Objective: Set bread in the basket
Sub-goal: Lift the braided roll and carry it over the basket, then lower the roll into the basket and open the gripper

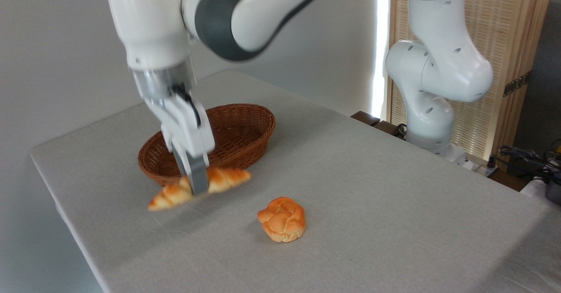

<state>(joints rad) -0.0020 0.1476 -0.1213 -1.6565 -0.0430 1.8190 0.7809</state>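
The tool (198,187) grips the long golden-orange croissant (223,180) at its middle, apparently lifted off the grey bench (372,188), before the oval brown wicker basket (245,131).

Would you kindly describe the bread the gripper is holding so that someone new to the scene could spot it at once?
Start at the brown wicker basket on the grey table. Just in front of its near rim, the gripper is closed around the middle of the long bread. Unlike the round knotted bun lying alone nearer the camera, it is long, with pointed ends.
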